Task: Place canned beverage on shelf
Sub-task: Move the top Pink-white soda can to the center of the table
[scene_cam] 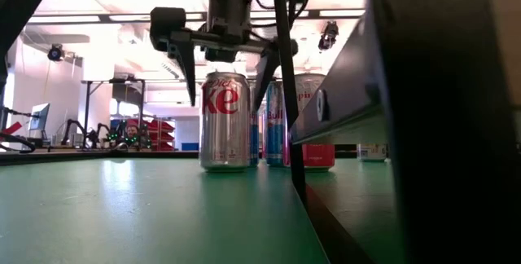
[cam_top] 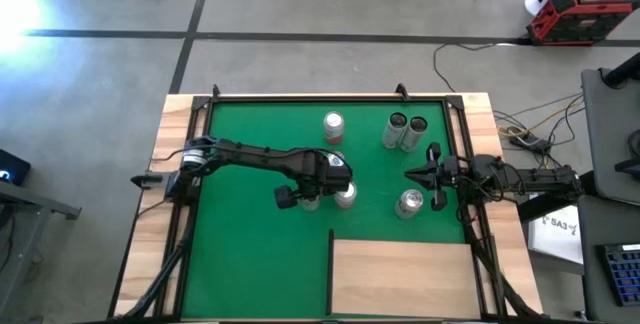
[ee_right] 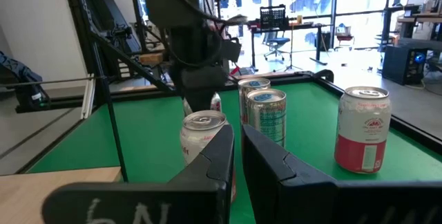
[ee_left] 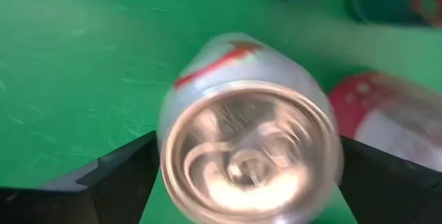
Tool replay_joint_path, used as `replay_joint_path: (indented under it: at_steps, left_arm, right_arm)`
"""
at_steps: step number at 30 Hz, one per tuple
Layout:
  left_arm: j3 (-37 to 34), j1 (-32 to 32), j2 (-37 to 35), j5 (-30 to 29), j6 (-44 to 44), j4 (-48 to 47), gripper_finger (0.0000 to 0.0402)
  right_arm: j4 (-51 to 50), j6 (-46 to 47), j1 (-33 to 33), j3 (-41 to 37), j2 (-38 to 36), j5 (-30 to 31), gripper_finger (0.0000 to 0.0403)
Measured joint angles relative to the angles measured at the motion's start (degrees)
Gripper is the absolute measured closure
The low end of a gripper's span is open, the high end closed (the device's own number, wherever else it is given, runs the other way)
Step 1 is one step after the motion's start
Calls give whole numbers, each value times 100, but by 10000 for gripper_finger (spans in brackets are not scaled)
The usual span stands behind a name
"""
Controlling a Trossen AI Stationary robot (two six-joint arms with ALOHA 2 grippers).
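- My left gripper [scene_cam: 225, 72] hung over the silver can [scene_cam: 225, 121], jaws spread wide either side of its top, not gripping.
- The can stood upright on the mat [cam_top: 250, 234], away from the shelf [cam_top: 400, 276].
- My right gripper [cam_top: 410, 174] waited clenched, empty.

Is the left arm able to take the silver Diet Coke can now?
Probably yes. The left tool hangs open right above the silver Diet Coke can, a finger on each side. Nothing stands between them.
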Motion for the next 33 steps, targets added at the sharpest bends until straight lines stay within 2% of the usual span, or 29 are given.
replay_joint_path:
  at_steps: [8,11,14,19,23,30,33]
  left_arm:
    - [653,-165,-5,-69,1042,-753,15]
    - [991,-252,-12,-284,1630,-1078,16]
    - [1316,-342,-14,-615,2451,-1321,15]
    - [1698,-387,-14,-1403,4330,-1357,15]
    - [1886,-170,-14,-1506,5242,-1364,18]
    - [2114,496,-14,-1504,6228,-1235,40]
    - [2119,864,-14,-1506,6384,-999,46]
  right_arm:
    - [0,-7,1,-1,0,1,380]
    - [0,0,2,-1,0,-1,380]
    - [2,-2,0,-2,0,1,380]
    - [0,-2,0,0,0,0,380]
    - [0,-6,0,-2,0,1,380]
    - [0,0,0,0,0,-1,380]
    - [0,-4,1,-2,0,-1,380]
